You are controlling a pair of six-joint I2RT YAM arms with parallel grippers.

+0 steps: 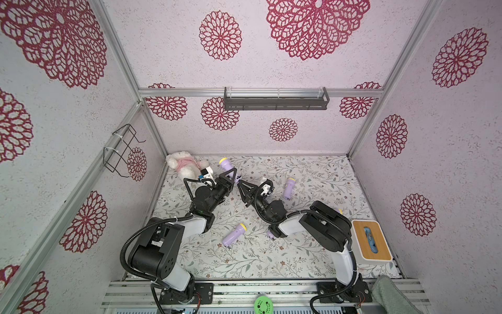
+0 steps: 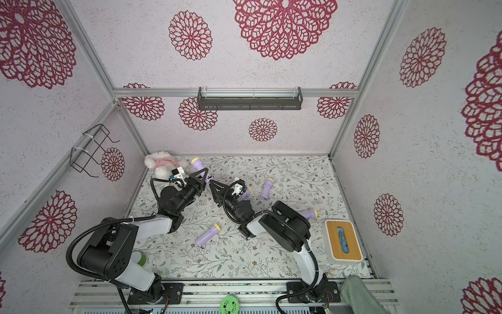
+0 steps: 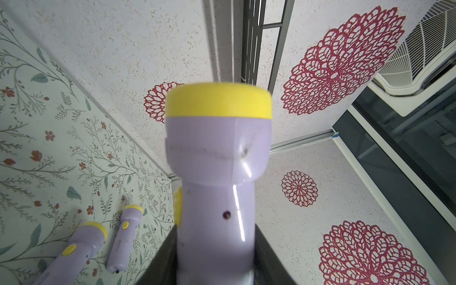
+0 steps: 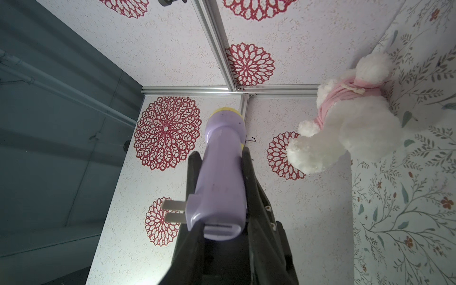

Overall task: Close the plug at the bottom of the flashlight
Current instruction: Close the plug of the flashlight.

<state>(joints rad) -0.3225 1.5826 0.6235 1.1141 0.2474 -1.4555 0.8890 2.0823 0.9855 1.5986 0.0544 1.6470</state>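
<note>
Near the far-left corner of the worktop (image 1: pixel 312 190), clear of the surface, grips the flashlight (image 1: pixel 224 164) crosswise in the left gripper (image 1: pixel 232 173), set narrow and clamped on the barrel behind the head. Reaches there with the left arm (image 1: pixel 190 225) from the near-left base: elbow raised, forearm running toward the far edge, wrist rolled onto its side. Aims the yellow head at the far-left corner, near the plush toy (image 1: pixel 185 164), and the tail at the worktop's middle. Extends the right arm (image 1: pixel 292 227) from the near-right base, elbow raised too, forearm slanting far and left, wrist likewise rolled. Sets the right gripper (image 1: pixel 239 182) tip-on at the tail, just beside the plug (image 4: pixel 177 205). Parts its jaws there. Shows, in the right wrist view, two flat prongs folded out sideways from the tail, not yet tucked in.
</note>
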